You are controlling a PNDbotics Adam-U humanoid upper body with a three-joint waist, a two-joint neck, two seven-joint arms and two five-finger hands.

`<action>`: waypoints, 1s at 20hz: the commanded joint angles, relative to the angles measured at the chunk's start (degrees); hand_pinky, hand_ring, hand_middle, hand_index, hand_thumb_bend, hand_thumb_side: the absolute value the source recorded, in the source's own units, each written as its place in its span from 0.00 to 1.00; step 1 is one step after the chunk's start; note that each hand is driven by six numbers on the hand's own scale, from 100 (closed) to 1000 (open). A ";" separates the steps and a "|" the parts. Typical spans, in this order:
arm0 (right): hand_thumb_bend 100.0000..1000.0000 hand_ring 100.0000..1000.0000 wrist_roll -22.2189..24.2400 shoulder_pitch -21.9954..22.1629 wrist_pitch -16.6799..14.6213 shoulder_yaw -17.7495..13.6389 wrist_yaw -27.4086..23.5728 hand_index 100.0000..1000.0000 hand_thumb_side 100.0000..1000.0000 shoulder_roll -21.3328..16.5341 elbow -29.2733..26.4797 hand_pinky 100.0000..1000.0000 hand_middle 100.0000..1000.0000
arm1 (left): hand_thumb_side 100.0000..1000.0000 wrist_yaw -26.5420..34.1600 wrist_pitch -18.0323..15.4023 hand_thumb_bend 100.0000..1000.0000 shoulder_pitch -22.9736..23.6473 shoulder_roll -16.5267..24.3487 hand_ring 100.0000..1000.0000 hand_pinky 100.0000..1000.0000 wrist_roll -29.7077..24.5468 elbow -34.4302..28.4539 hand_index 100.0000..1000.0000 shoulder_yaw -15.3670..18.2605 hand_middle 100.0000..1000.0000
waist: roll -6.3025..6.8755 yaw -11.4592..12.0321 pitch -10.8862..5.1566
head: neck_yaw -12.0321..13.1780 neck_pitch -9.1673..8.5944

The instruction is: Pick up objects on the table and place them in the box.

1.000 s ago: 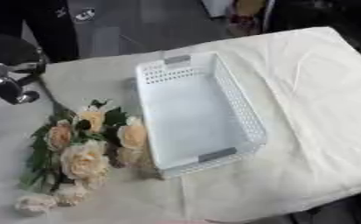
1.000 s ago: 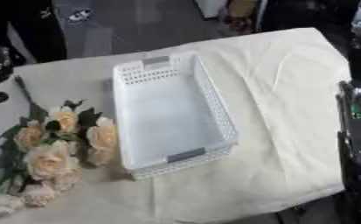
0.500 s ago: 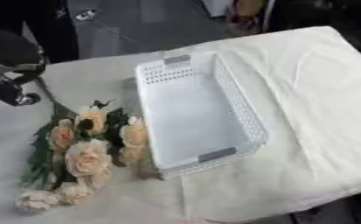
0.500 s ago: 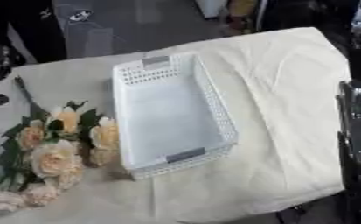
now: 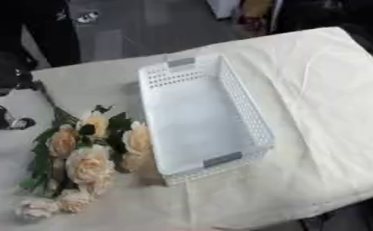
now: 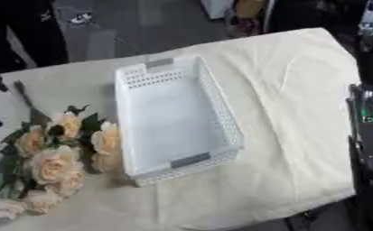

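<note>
The left hand [image 5: 1, 118] shows only as a dark shape with a silver part at the left edge of the left eye view, above the table's left side; whether its fingers are spread or curled cannot be told. It is close to the dark stems of the flowers [image 5: 82, 155] but contact cannot be made out. The right arm [image 6: 371, 135] runs down the right edge of the right eye view as a black column with small green lights; its hand is not seen.

The flowers, a bunch of cream and peach roses with green leaves, lie on the table's left side, heads toward the near edge, stems toward the far left corner. Their right-hand blooms lie just beside the box's left wall. The box [image 5: 244, 113], a white perforated basket with grey handles at both ends, stands mid-table with nothing in it. A cream cloth [image 5: 331, 90] covers the table. No writing can be read.
</note>
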 commanded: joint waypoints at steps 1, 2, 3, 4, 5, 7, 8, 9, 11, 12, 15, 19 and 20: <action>0.00 0.76 -0.03 -0.65 0.13 -0.19 0.08 0.86 0.63 -1.01 -0.89 0.58 0.72 | 0.92 1.02 -2.23 0.84 0.42 0.97 0.91 0.97 -1.41 1.01 0.92 0.65 0.83 | -0.10 -0.04 -0.43 | 0.64 -0.09; 0.00 0.76 -0.01 -0.72 0.10 -0.16 0.07 0.86 0.63 -0.97 -0.89 0.58 0.72 | 0.91 1.55 -2.06 0.84 1.08 0.57 0.89 0.94 -0.97 1.53 0.89 0.61 0.81 | -0.14 -0.11 -0.35 | 0.77 -0.09; 0.00 0.76 0.02 -0.79 0.08 -0.14 0.04 0.86 0.62 -0.92 -0.89 0.58 0.72 | 0.91 2.23 -1.79 0.84 1.67 0.24 0.90 0.95 -0.42 2.05 0.89 0.61 0.82 | -0.17 -0.17 -0.30 | 0.85 -0.09; 0.00 0.76 0.02 -0.89 0.05 -0.13 0.01 0.86 0.62 -0.87 -0.89 0.58 0.72 | 0.90 3.04 -1.54 0.84 2.32 -0.15 0.88 0.92 0.22 2.51 0.87 0.59 0.80 | -0.24 -0.24 -0.20 | 0.85 -0.09; 0.00 0.76 0.02 -0.97 0.02 -0.13 -0.02 0.86 0.63 -0.82 -0.89 0.58 0.72 | 0.90 3.93 -1.29 0.84 2.92 -0.44 0.88 0.93 0.92 2.92 0.88 0.54 0.80 | -0.28 -0.31 -0.13 | 0.84 -0.09; 0.00 0.76 0.02 -1.15 -0.02 -0.11 -0.07 0.86 0.64 -0.72 -0.89 0.58 0.72 | 0.90 6.20 -1.06 0.85 4.22 -1.18 0.86 0.90 2.45 3.48 0.86 0.19 0.79 | -0.44 -0.42 0.10 | 0.72 -0.09; 0.00 0.76 0.03 -1.22 -0.06 -0.10 -0.09 0.86 0.62 -0.69 -0.89 0.58 0.72 | 0.90 7.35 -1.04 0.85 4.77 -1.44 0.85 0.88 3.27 3.51 0.86 -0.13 0.79 | -0.52 -0.47 0.20 | 0.69 -0.09; 0.00 0.76 0.03 -1.29 -0.10 -0.09 -0.11 0.86 0.64 -0.65 -0.89 0.58 0.72 | 0.90 8.49 -1.22 0.85 5.24 -1.67 0.85 0.88 4.06 3.32 0.86 -0.61 0.79 | -0.60 -0.52 0.29 | 0.68 -0.09; 0.00 0.76 0.04 -1.39 -0.17 -0.08 -0.14 0.86 0.62 -0.59 -0.89 0.58 0.72 | 0.91 10.23 -1.85 0.85 5.79 -2.04 0.84 0.87 5.41 2.44 0.85 -1.71 0.78 | -0.75 -0.60 0.48 | 0.53 -0.09; 0.00 0.76 0.05 -1.42 -0.19 -0.08 -0.15 0.86 0.62 -0.57 -0.89 0.58 0.72 | 0.90 10.84 -2.23 0.85 5.90 -2.16 0.84 0.86 6.07 1.75 0.85 -2.19 0.78 | -0.82 -0.61 0.56 | 0.43 -0.09; 0.00 0.76 0.07 -1.43 -0.21 -0.08 -0.14 0.86 0.62 -0.57 -0.89 0.58 0.72 | 0.88 11.63 -3.11 0.85 5.80 -2.09 0.84 0.86 8.00 -0.89 0.84 -3.02 0.78 | -0.94 -0.54 0.71 | 0.25 -0.09; 0.00 0.76 0.12 -1.49 -0.23 -0.06 -0.12 0.86 0.62 -0.57 -0.89 0.58 0.72 | 0.87 11.55 -3.34 0.84 5.66 -1.95 0.85 0.87 9.54 -3.47 0.85 -3.37 0.79 | -0.94 -0.50 0.71 | 0.19 -0.09; 0.00 0.76 0.11 -1.54 -0.24 -0.07 -0.13 0.86 0.62 -0.54 -0.89 0.58 0.72 | 0.89 11.38 -3.30 0.85 5.75 -2.18 0.85 0.87 9.54 -3.43 0.85 -3.44 0.80 | -0.95 -0.51 0.71 | 0.09 -0.09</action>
